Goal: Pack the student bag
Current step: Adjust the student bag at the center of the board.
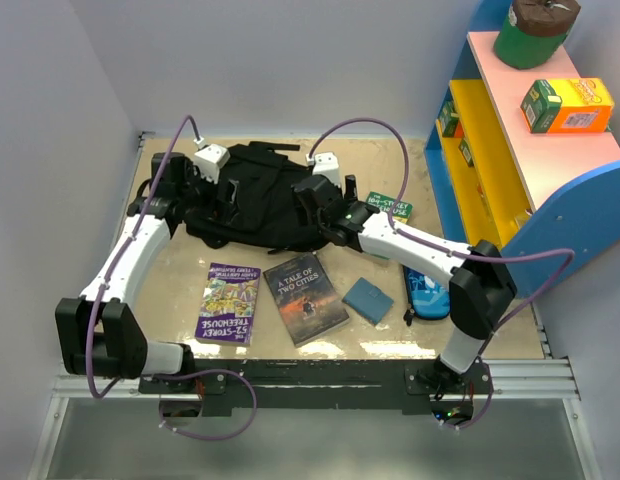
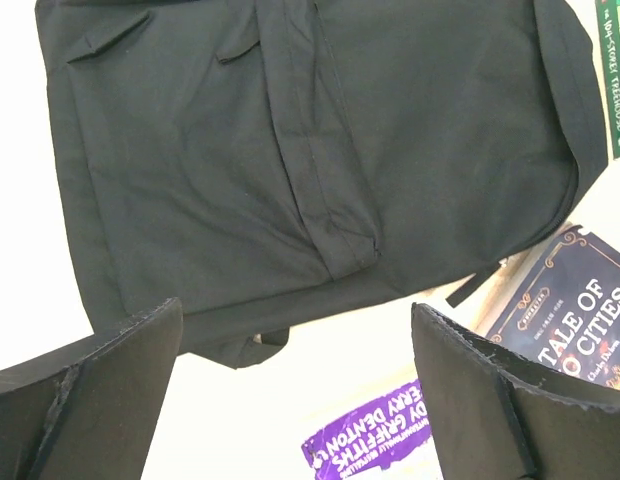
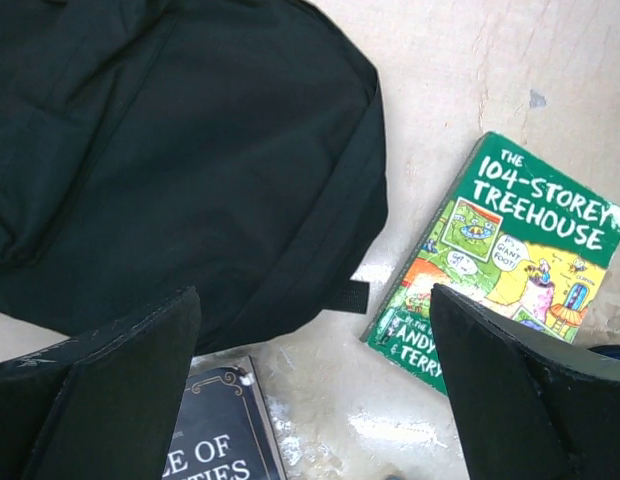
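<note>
Green book (image 3: 500,265) "104-STOREY TREEHOUSE"; dark book (image 1: 305,298) "TALE OF TWO CITIES"

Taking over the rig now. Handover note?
Left gripper: open, empty, above the bag.
Right gripper: open, empty, above the bag's right edge.
Bag lies flat at the back of the table and looks shut.
Purple book, dark book, blue notebook and pencil case lie in front of it, green book to its right.
Done: nothing packed.
Left: open the bag, load everything.
</note>
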### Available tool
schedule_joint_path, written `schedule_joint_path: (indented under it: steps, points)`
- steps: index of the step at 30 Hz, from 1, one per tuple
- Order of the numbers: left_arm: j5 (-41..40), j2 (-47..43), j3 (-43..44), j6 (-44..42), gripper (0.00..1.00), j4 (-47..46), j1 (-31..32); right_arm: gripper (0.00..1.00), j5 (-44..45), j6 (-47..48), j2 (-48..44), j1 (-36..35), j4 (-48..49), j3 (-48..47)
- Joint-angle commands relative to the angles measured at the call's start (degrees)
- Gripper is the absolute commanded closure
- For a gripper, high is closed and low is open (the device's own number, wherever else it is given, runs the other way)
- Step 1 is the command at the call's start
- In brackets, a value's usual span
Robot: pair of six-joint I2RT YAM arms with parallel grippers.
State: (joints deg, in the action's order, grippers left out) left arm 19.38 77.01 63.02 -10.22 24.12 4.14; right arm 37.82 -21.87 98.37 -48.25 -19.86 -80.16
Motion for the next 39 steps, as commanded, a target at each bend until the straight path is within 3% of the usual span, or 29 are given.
schedule_joint_path:
  steps: [1, 5, 10, 17, 24, 28, 31, 32, 39]
  points:
    - [0.66, 2.17, 3.33, -0.86, 0.0, -1.35, -0.19, 0.02, 1.11, -1.77, 1.65, 0.52, -0.26, -3.07]
    - [-2.05, 5.86, 2.98, -0.94, 0.0, -3.9, 0.86, 0.02, -0.11, -4.67, 4.11, 2.28, 0.87, -2.11]
    - [-7.59, 12.79, 4.56, -2.0, 0.0, -6.18, 5.95, 0.02, -7.14, -8.71, 4.99, 5.35, 3.76, -0.09]
    - [-13.21, 23.52, 9.04, 0.9, 0.0, -8.82, 7.46, 0.05, -15.15, -11.97, 6.75, 9.05, 7.55, 0.45]
    - [-12.7, 27.31, 9.4, 1.96, 0.04, -10.85, 7.99, 0.08, -16.64, -13.73, 8.86, 9.05, 7.81, 2.19]
    - [-12.09, 28.45, 8.96, 1.43, 0.14, -11.02, 9.3, 0.09, -17.26, -14.08, 8.95, 9.05, 9.57, 3.96]
    - [-9.19, 28.98, 8.96, 1.78, 0.43, -10.15, 10.27, 0.11, -17.43, -14.08, 9.47, 9.05, 9.75, 4.31]
    - [-8.31, 29.16, 8.78, 1.87, 0.47, -10.06, 10.62, 0.11, -17.52, -14.17, 9.47, 8.96, 9.92, 4.4]
    - [-7.86, 30.83, 8.61, 3.45, 0.51, -9.09, 11.15, 0.11, -18.22, -13.38, 8.86, 9.4, 11.06, 6.15]
